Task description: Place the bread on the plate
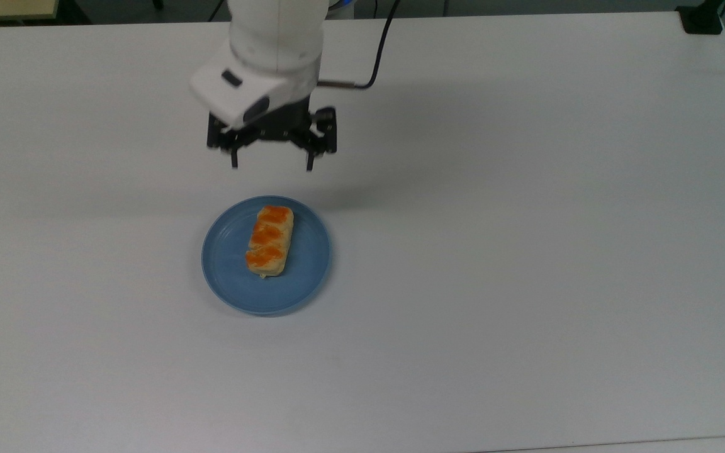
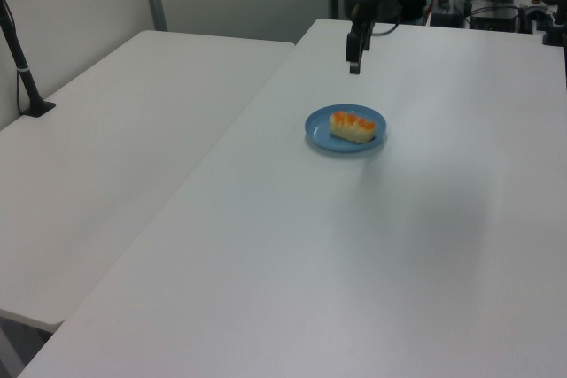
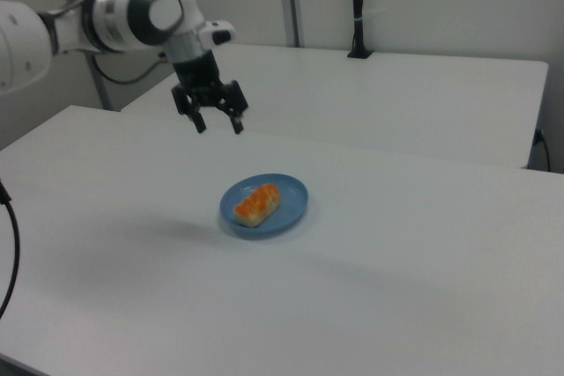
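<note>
My gripper is hanging in the air with its two black fingers spread wide apart and holding nothing, their tips pointing down at the table. In the top view the bread is lying at about six o'clock from my gripper, well apart from it and lower, on the plate. In the right view my gripper is sitting at roughly eleven o'clock from the bread, raised clear above the plate. In the left view my gripper is hovering at about twelve o'clock from the plate, with the bread resting flat on it. The bread is an oblong pale-yellow bar with rounded corners and orange glazed patches along its top, lying a little toward the twelve o'clock half of the plate in the top view. The plate is round, light blue and smooth, with a raised rim and faint concentric rings. It is sitting on the plain white matte table, and my hand's white housing is carrying a black cable trailing off toward one o'clock in the top view.
</note>
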